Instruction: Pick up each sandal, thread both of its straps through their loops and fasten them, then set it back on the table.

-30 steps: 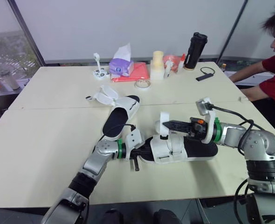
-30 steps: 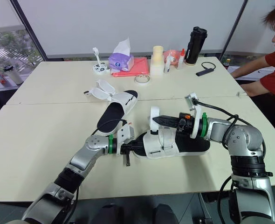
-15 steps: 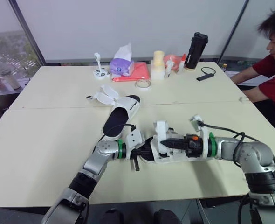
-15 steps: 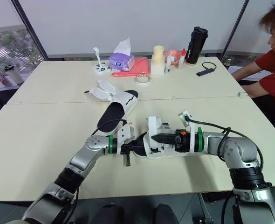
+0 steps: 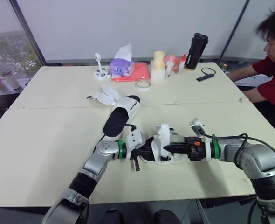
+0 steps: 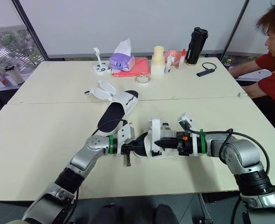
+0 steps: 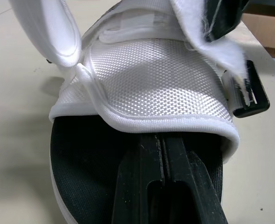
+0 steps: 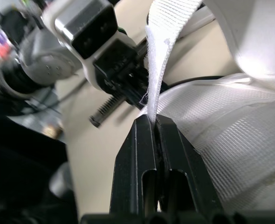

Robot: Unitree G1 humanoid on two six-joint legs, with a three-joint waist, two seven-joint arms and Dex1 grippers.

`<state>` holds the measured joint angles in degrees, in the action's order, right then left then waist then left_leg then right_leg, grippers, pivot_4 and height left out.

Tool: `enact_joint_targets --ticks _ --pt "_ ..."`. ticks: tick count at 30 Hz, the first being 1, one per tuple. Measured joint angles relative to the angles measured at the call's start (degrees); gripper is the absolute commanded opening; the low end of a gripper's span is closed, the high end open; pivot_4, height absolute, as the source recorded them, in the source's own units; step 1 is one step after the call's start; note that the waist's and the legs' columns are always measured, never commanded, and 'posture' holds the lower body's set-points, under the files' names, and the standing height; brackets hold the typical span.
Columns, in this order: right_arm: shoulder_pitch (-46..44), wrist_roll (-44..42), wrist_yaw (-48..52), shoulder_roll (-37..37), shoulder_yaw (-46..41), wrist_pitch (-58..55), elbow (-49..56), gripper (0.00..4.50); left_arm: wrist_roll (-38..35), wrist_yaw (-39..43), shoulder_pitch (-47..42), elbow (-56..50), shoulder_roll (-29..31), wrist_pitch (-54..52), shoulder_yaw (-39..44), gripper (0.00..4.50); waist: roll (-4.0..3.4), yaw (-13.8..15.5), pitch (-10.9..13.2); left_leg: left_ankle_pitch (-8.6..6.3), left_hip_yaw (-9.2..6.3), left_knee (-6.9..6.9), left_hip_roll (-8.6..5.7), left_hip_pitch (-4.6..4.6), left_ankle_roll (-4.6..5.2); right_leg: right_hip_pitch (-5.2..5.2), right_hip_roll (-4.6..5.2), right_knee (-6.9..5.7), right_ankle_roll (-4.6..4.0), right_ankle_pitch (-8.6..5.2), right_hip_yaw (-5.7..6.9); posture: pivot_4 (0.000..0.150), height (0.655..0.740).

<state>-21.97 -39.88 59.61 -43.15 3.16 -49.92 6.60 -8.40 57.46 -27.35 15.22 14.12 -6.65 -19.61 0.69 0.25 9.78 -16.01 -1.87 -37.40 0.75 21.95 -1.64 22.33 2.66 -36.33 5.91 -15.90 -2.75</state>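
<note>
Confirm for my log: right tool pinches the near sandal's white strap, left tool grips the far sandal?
No: the left tool grips the near sandal too, shut on its black insole, per the left wrist view. The right tool does pinch the white strap.

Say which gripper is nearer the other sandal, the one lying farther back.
Left. The left gripper, tucked into the near sandal, lies just in front of the other sandal; the right gripper pinches a strap farther right.

second sandal just beyond left gripper; open table leftward.
</note>
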Motion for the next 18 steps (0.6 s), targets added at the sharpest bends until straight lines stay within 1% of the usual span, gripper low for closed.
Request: enact_joint_targets --ticks 4,8,14,18 --pt "-1.52 6.37 2.16 -1.87 3.78 7.43 -0.35 0.04 0.0 -0.17 -0.04 0.24 -0.24 0.01 -0.01 0.0 0.03 0.06 -0.02 0.0 0.01 -0.01 -0.01 -0.02 0.0 -0.03 0.01 0.01 -0.01 0.0 0.0 0.15 0.74" --pt "-1.59 9.81 4.06 -2.68 5.26 11.97 0.51 0.04 0.0 -0.17 -0.03 0.37 -0.31 0.06 0.0 0.0 0.04 0.1 -0.04 0.0 0.0 -0.01 0.0 -0.04 0.0 -0.05 0.01 0.01 -0.01 0.0 0.0 0.15 0.74" --pt "-1.02 10.12 6.44 -3.67 5.04 12.41 3.64 0.04 0.0 -0.16 0.03 0.38 -0.31 0.05 0.03 0.0 0.05 0.15 -0.05 0.0 0.0 0.0 0.01 -0.04 0.0 -0.03 0.02 0.01 -0.01 0.0 -0.01 0.15 0.74" --pt "-0.55 10.76 8.3 -5.73 5.7 12.59 6.32 0.04 0.0 -0.15 0.06 0.42 -0.35 0.05 0.07 0.0 0.06 0.2 -0.06 0.0 0.0 0.04 0.02 -0.06 0.0 -0.03 0.03 0.02 -0.02 -0.01 -0.01 0.15 0.74"
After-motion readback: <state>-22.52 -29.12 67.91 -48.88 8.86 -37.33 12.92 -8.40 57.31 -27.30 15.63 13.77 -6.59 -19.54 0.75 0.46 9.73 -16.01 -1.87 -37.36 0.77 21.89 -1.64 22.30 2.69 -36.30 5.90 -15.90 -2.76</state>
